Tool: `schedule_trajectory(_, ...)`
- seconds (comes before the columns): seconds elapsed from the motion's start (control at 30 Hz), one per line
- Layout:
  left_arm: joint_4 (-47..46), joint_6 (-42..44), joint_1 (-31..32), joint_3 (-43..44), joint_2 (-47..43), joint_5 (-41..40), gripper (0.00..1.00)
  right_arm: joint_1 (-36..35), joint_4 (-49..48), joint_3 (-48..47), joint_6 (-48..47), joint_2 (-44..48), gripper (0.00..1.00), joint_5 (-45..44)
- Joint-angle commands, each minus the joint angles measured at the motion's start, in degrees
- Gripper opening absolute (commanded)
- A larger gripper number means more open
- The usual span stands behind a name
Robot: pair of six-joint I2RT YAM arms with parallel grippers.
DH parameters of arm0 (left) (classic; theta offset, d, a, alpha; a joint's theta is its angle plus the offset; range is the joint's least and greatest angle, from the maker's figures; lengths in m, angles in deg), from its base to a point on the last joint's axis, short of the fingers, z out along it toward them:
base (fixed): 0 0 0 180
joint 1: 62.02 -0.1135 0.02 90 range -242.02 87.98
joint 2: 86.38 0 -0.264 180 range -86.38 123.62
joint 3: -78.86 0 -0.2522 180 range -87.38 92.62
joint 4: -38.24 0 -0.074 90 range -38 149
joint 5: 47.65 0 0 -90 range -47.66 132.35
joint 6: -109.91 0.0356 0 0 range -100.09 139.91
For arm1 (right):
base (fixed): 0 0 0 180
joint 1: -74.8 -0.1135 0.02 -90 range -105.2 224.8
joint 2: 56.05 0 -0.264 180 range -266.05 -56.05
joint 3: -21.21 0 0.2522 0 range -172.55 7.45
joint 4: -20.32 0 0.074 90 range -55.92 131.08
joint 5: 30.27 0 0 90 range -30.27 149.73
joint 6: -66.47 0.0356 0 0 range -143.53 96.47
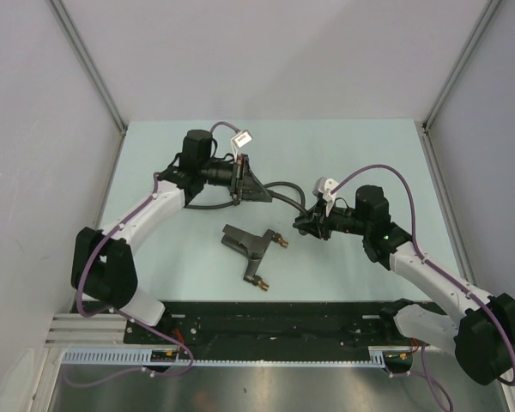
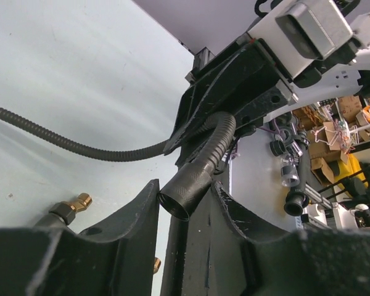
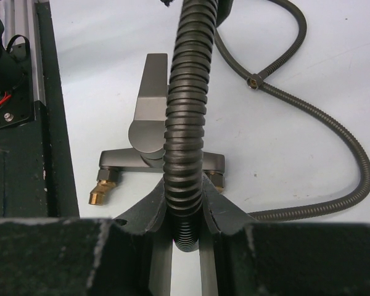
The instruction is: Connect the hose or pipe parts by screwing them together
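The dark-grey corrugated hose (image 1: 279,187) runs between both grippers and loops over the table behind them. Its knurled dark end nut (image 2: 186,185) sits between the fingertips of my left gripper (image 2: 185,189), which are closing on it. My right gripper (image 3: 185,192) is shut on the hose (image 3: 185,123) partway along its length. The forked fitting (image 1: 247,244) lies flat on the table between the arms, gripped by neither, with brass tips (image 1: 281,242) pointing toward the near right. In the right wrist view the fitting (image 3: 149,117) lies just beyond the fingers.
A black rail (image 1: 266,319) runs along the table's near edge and shows in the right wrist view (image 3: 49,123). Grey walls enclose the table on three sides. Purple cables (image 1: 386,172) arch over both arms.
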Motion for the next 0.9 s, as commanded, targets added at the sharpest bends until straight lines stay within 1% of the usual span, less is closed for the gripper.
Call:
schedule_trajectory(0.0, -2.9, -0.6, 0.5, -0.6, -4.0, 3.8, 0.38, -0.2, -3.0, -0.1, 0.5, 0.7, 0.0, -0.4)
schedule_trajectory(0.07, -3.1, -0.8, 0.6, -0.6, -3.9, 3.7, 0.39, -0.2, -3.1, -0.1, 0.6, 0.5, 0.0, 0.0)
schedule_trajectory(0.17, -3.3, -0.9, 0.6, -0.5, -3.6, 4.0, 0.38, -0.2, -3.2, -0.2, 0.6, 0.2, 0.0, -0.1)
schedule_trajectory(0.23, -3.4, -0.9, 0.6, -0.7, -3.4, 4.1, 0.36, -0.2, -2.9, -0.1, 0.4, 0.1, 0.0, -0.2)
schedule_trajectory(0.3, -3.6, -0.9, 0.5, -0.7, -3.3, 4.4, 0.31, -0.2, -2.7, -0.1, 0.4, 0.0, 0.0, -0.3)
schedule_trajectory(0.33, -3.6, -0.9, 0.5, -0.7, -3.5, 4.6, 0.19, -0.2, -2.8, -0.1, 0.4, 0.0, 0.0, -0.4)
schedule_trajectory(0.4, -3.7, -0.8, 0.5, -0.9, -3.8, 4.5, 0.02, -0.1, -2.7, -0.1, 0.5, -0.1, 0.0, -1.0)
schedule_trajectory(0.43, -3.6, -0.9, 0.5, -1.0, -4.4, 3.1, 0.0, 0.0, -2.7, -0.1, 0.7, -0.1, 0.0, -1.3)
schedule_trajectory(0.6, -3.8, -1.9, -0.1, -2.2, -5.3, -0.6, 0.0, 0.1, -2.8, -0.1, 1.1, 0.1, 0.0, -3.0)
schedule_trajectory(0.67, -3.8, -2.4, -0.3, -2.9, -5.4, -3.0, 0.0, 0.1, -2.9, -0.1, 1.4, 0.6, 0.0, -5.3)
schedule_trajectory(0.73, -3.8, -2.6, -0.5, -3.4, -5.7, -4.8, 0.0, 0.2, -2.8, -0.1, 1.4, 0.9, 0.02, -6.4)
schedule_trajectory(0.77, -3.7, -2.6, -0.5, -3.8, -5.9, -6.2, 0.0, 0.2, -2.9, -0.2, 1.4, 1.3, 0.05, -6.8)
schedule_trajectory(0.83, -3.8, -3.0, -0.4, -4.0, -6.0, -6.4, 0.0, -0.1, -3.6, -0.1, 1.6, 1.4, 0.12, -6.7)
schedule_trajectory(0.87, -3.8, -3.1, -0.3, -4.0, -6.2, -6.4, 0.0, -0.2, -4.5, -0.1, 1.7, 1.3, 0.23, -6.3)
